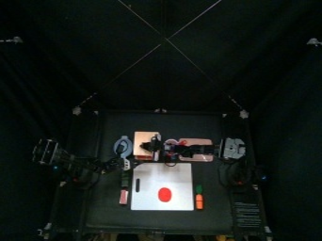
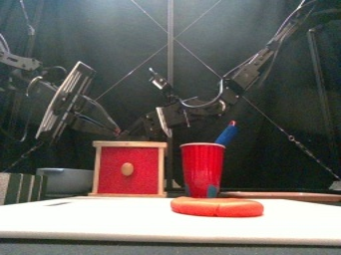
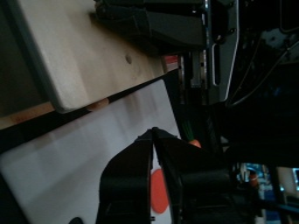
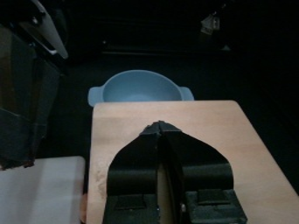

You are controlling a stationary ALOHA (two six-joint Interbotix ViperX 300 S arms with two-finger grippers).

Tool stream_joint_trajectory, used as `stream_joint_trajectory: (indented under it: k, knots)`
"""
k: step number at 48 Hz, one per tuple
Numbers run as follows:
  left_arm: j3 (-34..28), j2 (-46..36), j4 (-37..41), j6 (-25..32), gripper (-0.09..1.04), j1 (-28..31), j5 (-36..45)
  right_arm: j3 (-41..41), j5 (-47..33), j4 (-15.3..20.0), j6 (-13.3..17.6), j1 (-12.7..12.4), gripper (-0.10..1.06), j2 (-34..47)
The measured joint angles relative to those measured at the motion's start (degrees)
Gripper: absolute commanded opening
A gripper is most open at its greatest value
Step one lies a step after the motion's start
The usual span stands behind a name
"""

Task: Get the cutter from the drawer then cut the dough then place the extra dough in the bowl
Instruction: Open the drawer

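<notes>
The cutter is not in view. I judge it lies inside the wooden box [image 2: 100,171], whose red drawer front [image 2: 115,159] sits flush and shut, facing the table's front edge. So step 1, opening the drawer, is not yet done.

The right gripper [image 4: 158,129] hangs above the box's flat top, and its 2 jaws are pressed together with nothing between them. That puts it over the box rather than before the drawer face. To pull the drawer, I judge it must come down in front and part its jaws around the small pale knob.

The dough [image 2: 217,206], a flat red disc, lies whole and uncut on the white cutting board [image 2: 80,221], in front of the box. It seems laid out so the cutter can press straight down on a firm surface.

The bowl [image 4: 140,89] stands just beside the box on its left, empty, near enough to take the scraps later. The red cup [image 2: 202,169], with a blue knife [image 2: 226,131] in it, stands at the box's right, beyond the dough.

The left gripper [image 3: 152,134] hovers raised near the box, its jaws closed on nothing. There it is above the board and leaves the right arm room.
</notes>
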Motion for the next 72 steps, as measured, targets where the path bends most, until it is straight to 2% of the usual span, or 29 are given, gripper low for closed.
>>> stream_joint_trajectory:
  k: [10,21,33,51,72]
  knots:
    - [-2.0,4.4,0.0,-5.1,0.73,0.0,-0.1,-0.4,1.8,0.2,0.0,0.4,0.03,-0.1]
    - [-4.7,9.0,-0.7,-5.4,0.75,0.9,-0.9,-0.4,2.0,0.2,-0.1,0.7,0.03,-0.1]
    - [-5.0,9.8,-3.6,-5.4,0.78,1.1,-1.5,-0.6,2.1,0.2,-0.2,1.6,0.03,-0.1]
    - [-5.2,11.6,-9.0,-5.4,0.78,1.2,-1.6,-0.8,2.2,0.2,-0.2,1.8,0.03,0.0]
    - [-6.8,14.1,-9.2,-5.2,0.76,4.2,-1.9,-1.1,2.3,0.3,0.0,2.3,0.03,0.2]
